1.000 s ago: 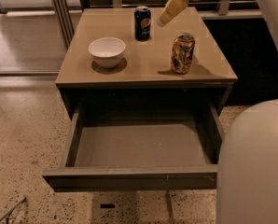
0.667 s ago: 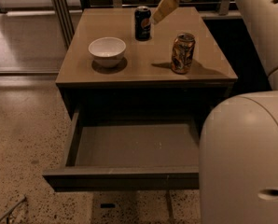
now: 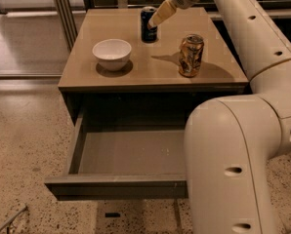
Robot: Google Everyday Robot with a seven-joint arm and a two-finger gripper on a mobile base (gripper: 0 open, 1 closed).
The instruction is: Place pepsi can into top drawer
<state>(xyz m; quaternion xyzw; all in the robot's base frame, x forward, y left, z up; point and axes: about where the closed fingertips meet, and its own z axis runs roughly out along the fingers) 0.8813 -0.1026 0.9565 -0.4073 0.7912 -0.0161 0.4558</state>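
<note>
While the bowl sits left on the table, the pepsi can stands far-middle, my gripper at its right side, can't tell if clamped. Grab step, I reckon; next: firm hold, lift, down into the open top drawer.

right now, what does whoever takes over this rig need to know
Gripper: at the upper right side of the pepsi can; no firm hold is evident.
Pepsi can: upright at the back of the table.
Top drawer: pulled open below the table.
Done: drawer open.
Left: grip the can, lift it, set it in the drawer.
Watch the gold can and white bowl nearby.
</note>
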